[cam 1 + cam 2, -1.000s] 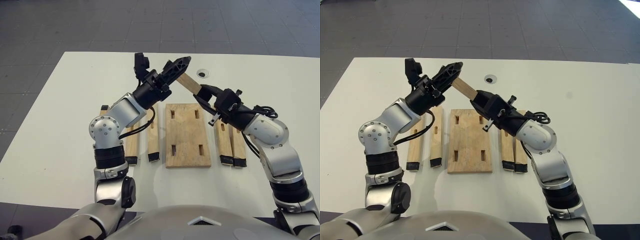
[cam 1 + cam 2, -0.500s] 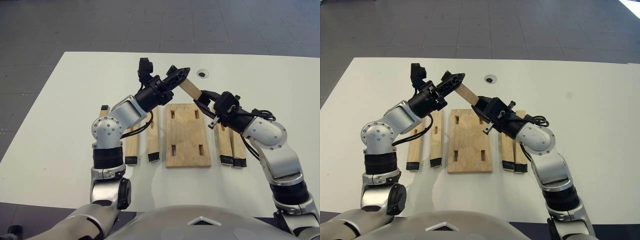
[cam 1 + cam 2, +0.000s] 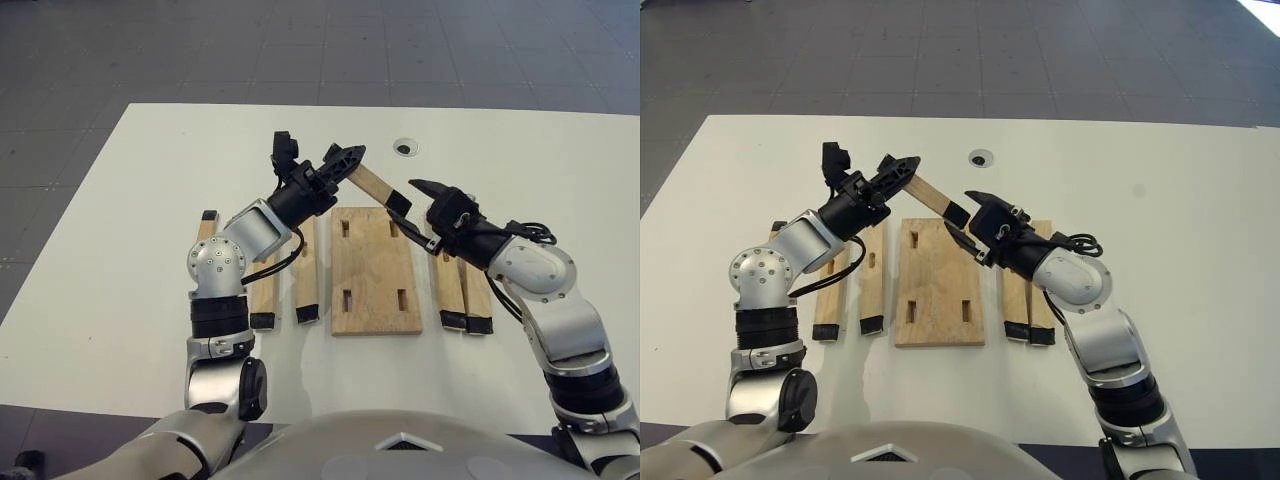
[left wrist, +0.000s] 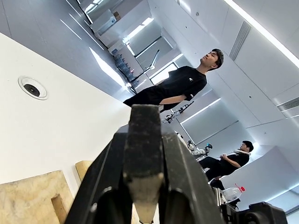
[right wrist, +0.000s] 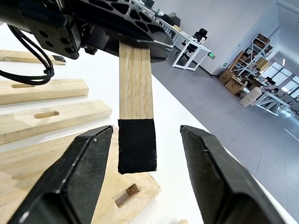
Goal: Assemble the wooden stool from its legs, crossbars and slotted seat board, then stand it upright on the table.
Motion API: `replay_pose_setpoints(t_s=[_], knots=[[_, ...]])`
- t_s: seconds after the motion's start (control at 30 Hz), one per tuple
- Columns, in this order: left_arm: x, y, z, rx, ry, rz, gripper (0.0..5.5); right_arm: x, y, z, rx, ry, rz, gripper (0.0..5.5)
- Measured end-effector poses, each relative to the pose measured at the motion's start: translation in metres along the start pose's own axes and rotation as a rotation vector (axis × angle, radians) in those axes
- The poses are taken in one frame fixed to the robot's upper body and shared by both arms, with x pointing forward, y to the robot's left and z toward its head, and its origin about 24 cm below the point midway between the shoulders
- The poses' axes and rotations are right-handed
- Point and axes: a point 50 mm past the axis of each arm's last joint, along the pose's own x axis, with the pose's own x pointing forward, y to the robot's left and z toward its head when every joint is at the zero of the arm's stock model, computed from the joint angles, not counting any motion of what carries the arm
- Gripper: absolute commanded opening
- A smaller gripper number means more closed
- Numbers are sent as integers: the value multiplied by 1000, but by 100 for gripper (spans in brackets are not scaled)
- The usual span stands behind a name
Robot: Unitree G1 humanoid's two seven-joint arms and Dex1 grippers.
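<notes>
**A:** What is the left gripper [image 3: 347, 158] doing?

**B:** It is clamping firmly on one end of a wooden crossbar [image 3: 373, 184] and holding it tilted in the air over the far end of the seat board [image 3: 375, 275]. The crossbar is sloping down toward the robot's right. Its black cap [image 3: 398, 203] is hanging at the board's far right corner, but I cannot tell whether the cap is touching the wood.

**A:** And the right gripper [image 5: 145, 133]?

**B:** It is standing wide open and gripping nothing. Its fingers [image 5: 84, 172] are flanking the black cap, one on each side, with a gap showing on both.

**A:** Where is the board lying?

**B:** It is lying flat in the middle of the white table [image 3: 120, 250], with its four slots facing up.

**A:** Are the other parts sitting nearby?

**B:** Yes. The left pair [image 3: 307, 270] of capped legs is lying just beside the board's left edge and running parallel to it. The right pair [image 3: 446, 290] is lying close together by the board's right edge, partly under the right arm. A round cable hole [image 3: 404, 148] is showing in the table beyond the grippers
</notes>
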Motion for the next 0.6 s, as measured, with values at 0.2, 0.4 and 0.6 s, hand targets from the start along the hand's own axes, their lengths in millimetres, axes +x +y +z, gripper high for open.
replay_pose_setpoints(t_s=[0.2,0.4,0.6], knots=[[-56,4,50,545,-194,516,44,-16,-12,-31,70,158,-131,303],[-81,-17,20,810,-170,717,43,-21,-10,-46,124,221,-189,303],[-108,-4,1,830,-120,860,43,-25,-1,-52,126,256,-200,303]])
